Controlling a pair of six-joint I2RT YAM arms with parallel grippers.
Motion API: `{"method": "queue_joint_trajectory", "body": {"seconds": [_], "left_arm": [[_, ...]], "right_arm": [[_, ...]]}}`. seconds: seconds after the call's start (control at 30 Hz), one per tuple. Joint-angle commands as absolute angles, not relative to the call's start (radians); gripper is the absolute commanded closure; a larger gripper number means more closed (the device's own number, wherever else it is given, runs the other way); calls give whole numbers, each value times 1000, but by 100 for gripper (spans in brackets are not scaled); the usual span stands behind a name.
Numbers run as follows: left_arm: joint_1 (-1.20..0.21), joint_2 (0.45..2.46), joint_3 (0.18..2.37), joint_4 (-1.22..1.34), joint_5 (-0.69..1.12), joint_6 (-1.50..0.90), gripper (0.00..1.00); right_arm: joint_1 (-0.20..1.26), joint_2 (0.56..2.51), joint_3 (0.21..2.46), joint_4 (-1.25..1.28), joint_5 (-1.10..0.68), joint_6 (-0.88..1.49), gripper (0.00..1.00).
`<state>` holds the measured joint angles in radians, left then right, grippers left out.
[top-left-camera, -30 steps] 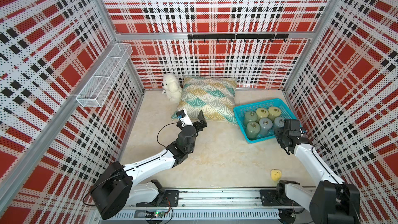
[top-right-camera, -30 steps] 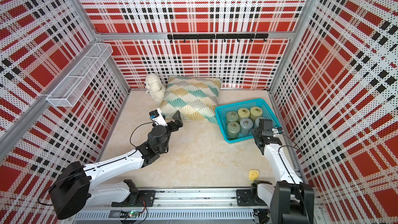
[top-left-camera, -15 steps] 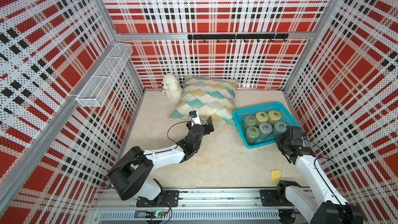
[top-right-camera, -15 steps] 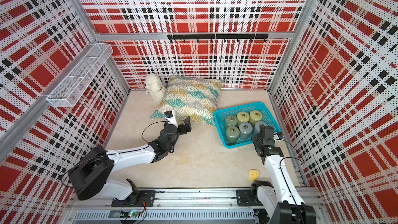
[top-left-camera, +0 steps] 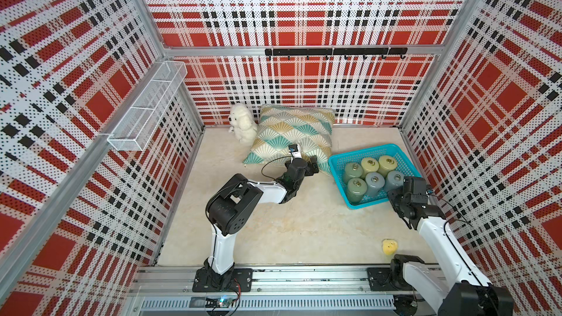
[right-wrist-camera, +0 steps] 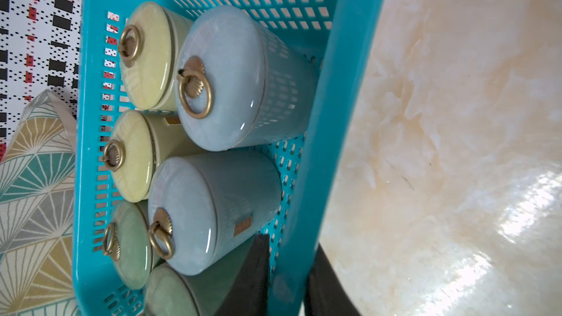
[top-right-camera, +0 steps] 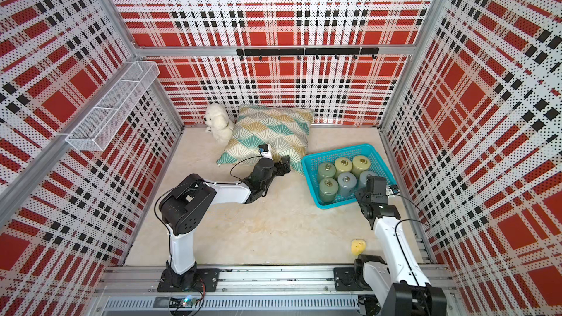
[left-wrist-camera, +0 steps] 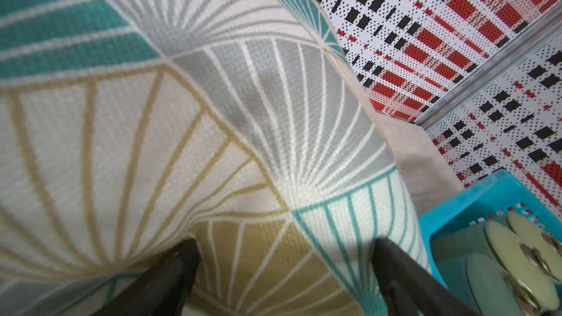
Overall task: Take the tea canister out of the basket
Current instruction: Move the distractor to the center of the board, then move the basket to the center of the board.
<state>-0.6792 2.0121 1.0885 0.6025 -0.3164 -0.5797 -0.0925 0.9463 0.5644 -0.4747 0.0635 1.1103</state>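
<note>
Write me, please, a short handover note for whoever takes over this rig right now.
Left gripper: open and empty, fingertips over the pillow, beside the basket.
Right gripper: shut on the basket wall nearest its arm, one finger inside, one outside.
Tea canisters: all six upright in the basket, two yellow, two blue-grey, two green.
Done: none taken out yet.
Left: lift one canister out, probably with the left gripper while the right steadies the basket.
</note>
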Motion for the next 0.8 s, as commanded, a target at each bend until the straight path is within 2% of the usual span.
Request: {"method": "queue_joint_trajectory", "body": {"seconds": [0.0,0.3,0.47,0.77], "left_arm": [[-633,2083,1161,626,-270,-600,3],[-615,2098,1223,623,-236,-573,3],[-666,1984,1140,624,-287,-529,0],[-662,1878,1045,624,-298,-514,0]], "right_arm": [[-94,915,628,-454,45,1045,75],[-59,853,609,-464,-17,1054,81],[158,811,592,-470,98,1140,78],[426,892,601,-446,225,1256,78]]}}
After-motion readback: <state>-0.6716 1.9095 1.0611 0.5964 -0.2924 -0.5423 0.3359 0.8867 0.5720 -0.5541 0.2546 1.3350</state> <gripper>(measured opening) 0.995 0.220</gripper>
